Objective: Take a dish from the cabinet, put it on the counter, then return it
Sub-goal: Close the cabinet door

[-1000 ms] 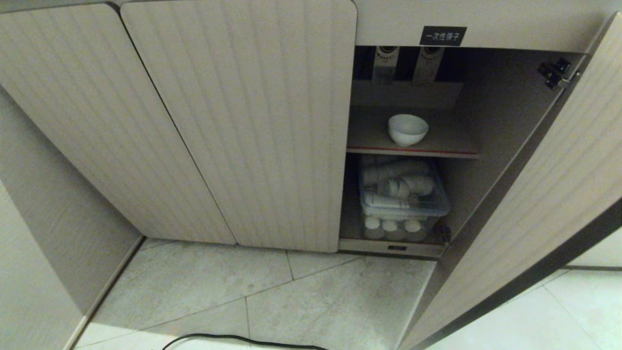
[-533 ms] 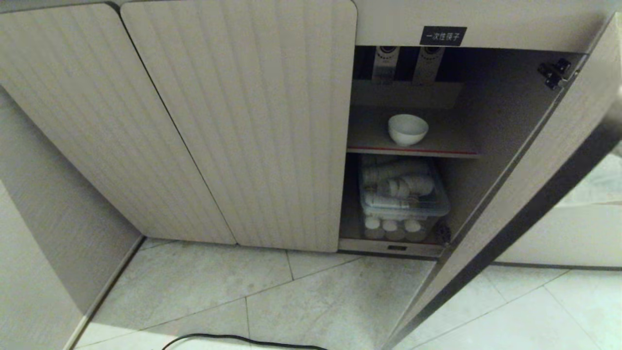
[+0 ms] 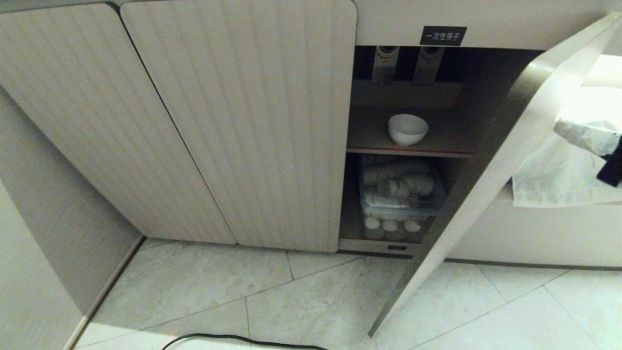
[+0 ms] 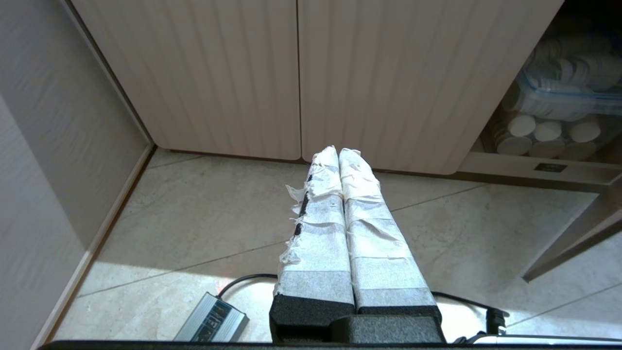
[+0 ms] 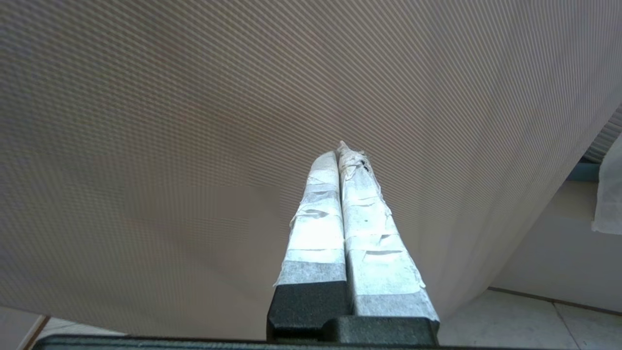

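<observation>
Glossy white bowl (image 3: 407,129), ceramic by its look, on a matt grey shelf (image 3: 452,141). Ribbed, matt, wood-look cabinet doors (image 3: 243,121). Clear plastic box (image 3: 403,204) of white paper cups (image 3: 396,187). Stone-look, faintly mottled floor tiles (image 3: 218,287). Frayed white tape round the left gripper (image 4: 339,151).

Door's swinging toward shut

The open cabinet door (image 3: 491,180) sits way further left than a second ago, hiding the hinge, and the right gripper (image 3: 588,136) now pokes in at the right edge.

The dish (image 3: 407,129) sits on the cabinet (image 3: 233,121) shelf above a tub (image 3: 403,204) of cups.
</observation>
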`<state>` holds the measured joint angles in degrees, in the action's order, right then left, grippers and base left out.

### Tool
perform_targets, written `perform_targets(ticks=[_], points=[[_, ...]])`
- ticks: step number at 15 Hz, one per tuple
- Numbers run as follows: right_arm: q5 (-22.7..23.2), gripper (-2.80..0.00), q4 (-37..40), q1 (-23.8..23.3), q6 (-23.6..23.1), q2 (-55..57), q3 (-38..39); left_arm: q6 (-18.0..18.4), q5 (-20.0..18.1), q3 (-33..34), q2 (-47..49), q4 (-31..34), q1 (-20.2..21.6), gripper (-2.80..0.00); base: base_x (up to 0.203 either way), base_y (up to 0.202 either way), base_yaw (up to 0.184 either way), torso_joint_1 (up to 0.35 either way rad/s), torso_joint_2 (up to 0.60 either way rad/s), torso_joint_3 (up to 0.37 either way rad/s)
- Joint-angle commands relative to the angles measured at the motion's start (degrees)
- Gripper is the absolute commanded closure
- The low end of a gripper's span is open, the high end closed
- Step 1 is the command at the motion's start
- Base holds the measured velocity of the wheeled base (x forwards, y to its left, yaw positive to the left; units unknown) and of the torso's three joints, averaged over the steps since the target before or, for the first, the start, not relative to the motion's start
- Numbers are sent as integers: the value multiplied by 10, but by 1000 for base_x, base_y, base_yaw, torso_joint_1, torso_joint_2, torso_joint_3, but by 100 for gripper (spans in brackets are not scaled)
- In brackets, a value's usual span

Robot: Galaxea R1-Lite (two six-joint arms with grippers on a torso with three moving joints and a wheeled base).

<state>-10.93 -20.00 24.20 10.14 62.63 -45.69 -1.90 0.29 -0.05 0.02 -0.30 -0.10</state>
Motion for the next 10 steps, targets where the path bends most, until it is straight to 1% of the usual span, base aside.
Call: perform_targets(ticks=[1,10], points=[[-1,0,-1,0,0,7,-1,0,0,0,0,0,0,0,0,0,0,0,0,0],[-4,0,-3,0,-3,40,-21,0,0,0,0,0,0,0,0,0,0,0,0,0]])
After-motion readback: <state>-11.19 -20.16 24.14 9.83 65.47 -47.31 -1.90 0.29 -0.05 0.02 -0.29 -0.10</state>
